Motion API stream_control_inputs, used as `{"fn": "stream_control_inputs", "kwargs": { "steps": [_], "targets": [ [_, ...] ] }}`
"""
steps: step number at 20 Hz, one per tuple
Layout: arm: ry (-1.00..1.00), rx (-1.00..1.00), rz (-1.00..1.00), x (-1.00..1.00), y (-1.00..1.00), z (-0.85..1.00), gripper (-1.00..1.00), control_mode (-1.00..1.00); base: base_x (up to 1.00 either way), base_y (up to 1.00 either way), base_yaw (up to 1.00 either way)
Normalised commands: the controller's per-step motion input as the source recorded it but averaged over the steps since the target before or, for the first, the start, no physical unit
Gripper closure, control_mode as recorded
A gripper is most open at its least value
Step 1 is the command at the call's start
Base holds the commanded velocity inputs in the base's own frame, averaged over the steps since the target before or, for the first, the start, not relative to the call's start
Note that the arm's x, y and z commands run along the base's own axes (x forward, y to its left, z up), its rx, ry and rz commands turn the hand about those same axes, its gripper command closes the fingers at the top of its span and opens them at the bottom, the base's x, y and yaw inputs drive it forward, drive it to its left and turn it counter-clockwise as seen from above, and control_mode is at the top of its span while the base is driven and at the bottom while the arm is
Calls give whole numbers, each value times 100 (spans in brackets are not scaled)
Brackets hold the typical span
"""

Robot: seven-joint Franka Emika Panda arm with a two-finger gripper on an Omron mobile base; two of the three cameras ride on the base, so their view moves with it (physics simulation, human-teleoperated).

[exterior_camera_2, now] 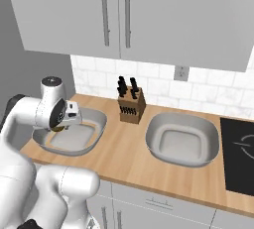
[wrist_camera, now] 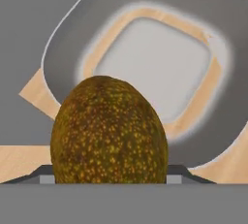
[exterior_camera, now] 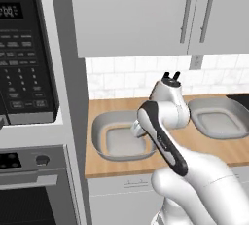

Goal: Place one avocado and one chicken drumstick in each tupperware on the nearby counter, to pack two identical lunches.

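while the tool (exterior_camera_2: 63, 124) hangs over the left tupperware (exterior_camera_2: 94, 134), it is clamped on the avocado (wrist_camera: 109, 131), which in the hand view sits between the jaws with the container's bare floor beyond it. both this box and the right tupperware (exterior_camera_2: 208, 146) look empty, so by my reading the packing has barely begun: this first avocado is not yet set down, and a second avocado and both drumsticks remain to be fetched. the desk (exterior_camera_2: 134, 148) is light tan wood over grey cabinet fronts, backed by white tiles. a knife block (exterior_camera_2: 131, 105) stands between the two boxes, a black cooktop (exterior_camera_2: 238, 156) lies at the right, and a microwave (exterior_camera: 26, 48) sits at the left.
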Motion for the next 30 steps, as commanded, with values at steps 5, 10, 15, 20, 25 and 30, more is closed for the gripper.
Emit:
{"fn": "stream_control_inputs", "kwargs": {
  "steps": [5,10,15,20,25,30],
  "targets": [
    [0,-3,13,95,36,-39,100,-100,0,0,0],
    [0,0,11,94,39,-33,-100,-100,0,0,0],
    [0,0,4,41,4,-8,-100,-100,0,0,0],
    [0,0,0,3,0,0,-100,-100,0,0,0],
    [-1,0,-14,-58,-74,0,-100,-100,0,0,0],
    [-6,0,-33,-97,-91,3,-100,-100,0,0,0]
  ]
}}
